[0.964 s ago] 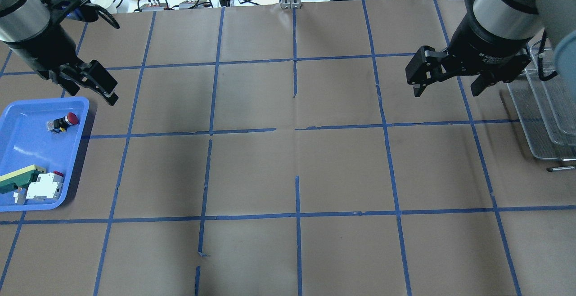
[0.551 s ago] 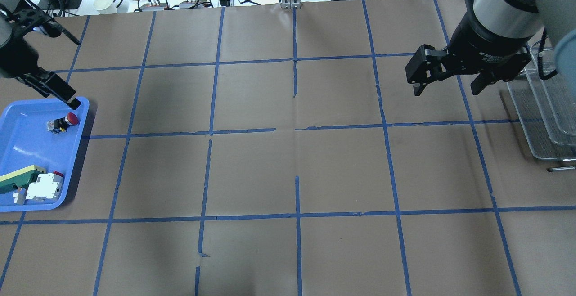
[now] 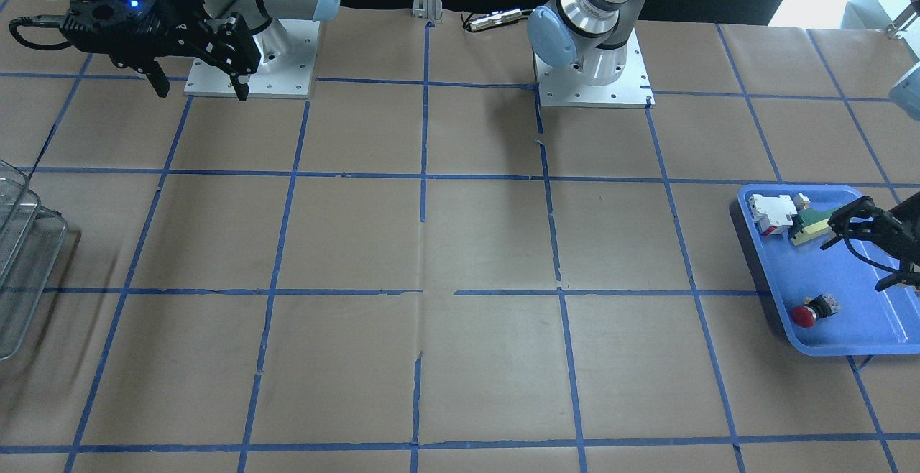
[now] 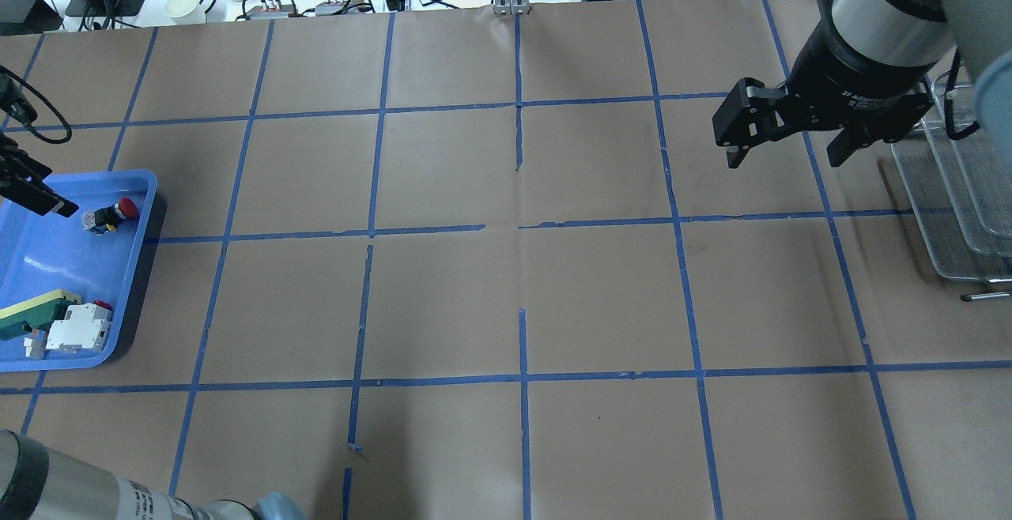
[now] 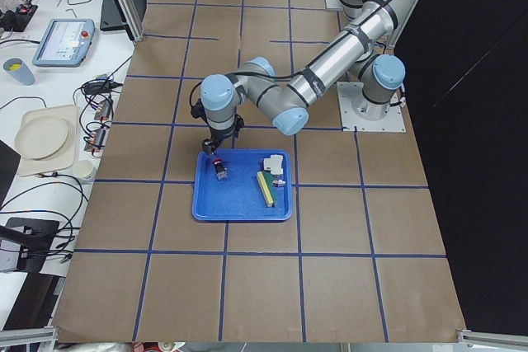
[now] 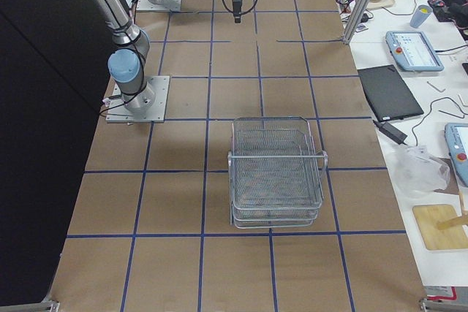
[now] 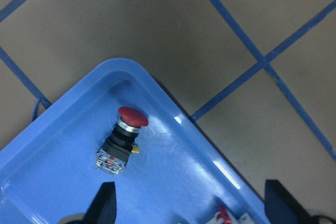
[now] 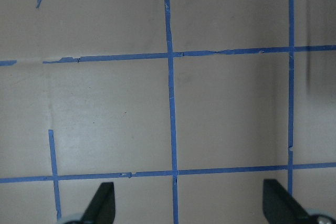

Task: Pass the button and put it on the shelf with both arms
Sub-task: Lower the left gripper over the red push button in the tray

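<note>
The button [image 4: 115, 214] lies on its side, red head to the right, in the far corner of the blue tray [image 4: 47, 255]. It also shows in the front view [image 3: 812, 311] and in the left wrist view [image 7: 123, 137]. My left gripper [image 3: 855, 264] hangs open and empty over the tray, just beside the button and above it. Only one of its fingers [image 4: 39, 197] shows in the overhead view. My right gripper [image 4: 785, 158] is open and empty above the table, next to the wire shelf [image 4: 961, 188]. The shelf shows whole in the right side view [image 6: 276, 173].
A white-and-red block [image 4: 79, 326] and a green-and-yellow wedge [image 4: 35, 310] lie at the tray's near end. Brown paper with a blue tape grid covers the table. Cables and boxes lie beyond the table's far edge.
My left gripper has moved left and toward the robot, from beside the tray's far right corner to over the tray next to the button. The right arm has not moved.
</note>
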